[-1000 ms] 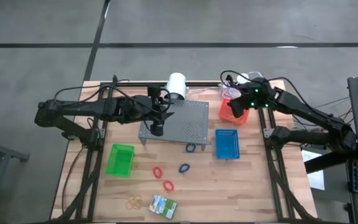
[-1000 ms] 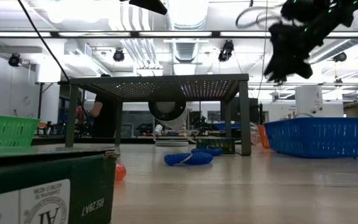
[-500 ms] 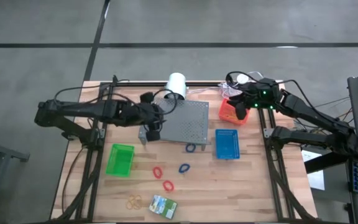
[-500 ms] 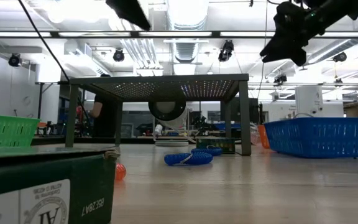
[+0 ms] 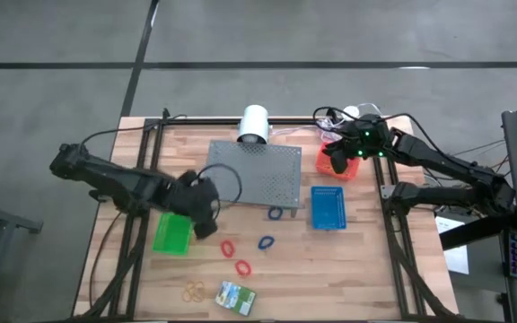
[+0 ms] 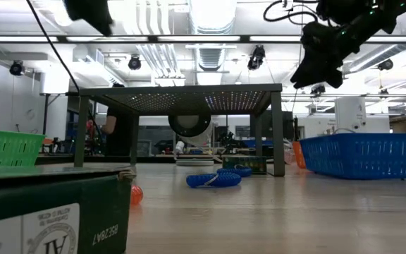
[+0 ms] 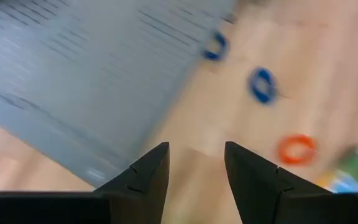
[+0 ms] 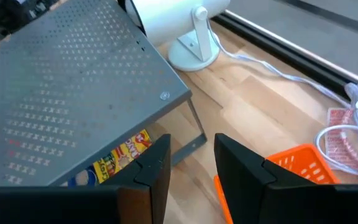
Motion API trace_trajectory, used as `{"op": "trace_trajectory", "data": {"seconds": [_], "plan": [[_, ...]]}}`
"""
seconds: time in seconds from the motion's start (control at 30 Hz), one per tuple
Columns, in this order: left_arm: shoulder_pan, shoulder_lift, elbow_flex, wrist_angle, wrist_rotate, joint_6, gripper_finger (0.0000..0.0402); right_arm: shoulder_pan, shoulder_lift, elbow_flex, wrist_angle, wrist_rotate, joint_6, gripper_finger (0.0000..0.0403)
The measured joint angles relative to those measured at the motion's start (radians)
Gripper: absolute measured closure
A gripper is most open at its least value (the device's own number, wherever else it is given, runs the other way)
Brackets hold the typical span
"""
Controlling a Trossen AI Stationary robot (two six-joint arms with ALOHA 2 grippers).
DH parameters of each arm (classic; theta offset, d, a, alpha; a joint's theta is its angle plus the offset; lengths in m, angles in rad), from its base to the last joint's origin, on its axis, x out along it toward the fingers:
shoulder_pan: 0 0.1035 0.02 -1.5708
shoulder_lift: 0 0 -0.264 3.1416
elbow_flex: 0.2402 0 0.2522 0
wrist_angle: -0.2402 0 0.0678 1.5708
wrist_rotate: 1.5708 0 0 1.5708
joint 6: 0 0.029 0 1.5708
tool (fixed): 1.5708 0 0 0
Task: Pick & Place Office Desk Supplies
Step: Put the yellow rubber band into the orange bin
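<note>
Open wood at the middle of the table, between the green basket and the blue basket; only small loops there: red bands, blue bands. Near the front edge, tan rubber bands just beside the crayon box. Behind, blocked by the grey metal stand, with low room under its top between the legs. Behind the stand, a white lamp and cables. Right rear corner crowded: orange basket under the right gripper. Left gripper over the gap between green basket and stand, fingers apart with nothing between.
</note>
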Motion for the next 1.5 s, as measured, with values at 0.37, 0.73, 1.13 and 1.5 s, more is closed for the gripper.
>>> {"op": "trace_trajectory", "data": {"seconds": [0.37, 0.73, 1.13, 1.5], "plan": [[-0.288, 0.000, -0.027, -0.019, 0.009, -0.512, 0.0246, 0.005, 0.050, 0.001, 0.087, -0.004, -0.054, 0.0299], [-0.404, 0.028, -0.180, 0.046, 0.177, -0.953, 0.0246, 0.069, 0.042, -0.002, 0.146, -0.008, -0.059, 0.0299], [-0.400, 0.138, -0.226, 0.205, 0.317, -1.064, 0.0247, 0.083, 0.042, -0.002, 0.154, -0.007, -0.102, 0.0306], [-0.420, 0.276, -0.225, 0.253, 0.525, -1.206, 0.0256, 0.083, 0.042, -0.009, 0.153, -0.007, -0.101, 0.0317]]}}
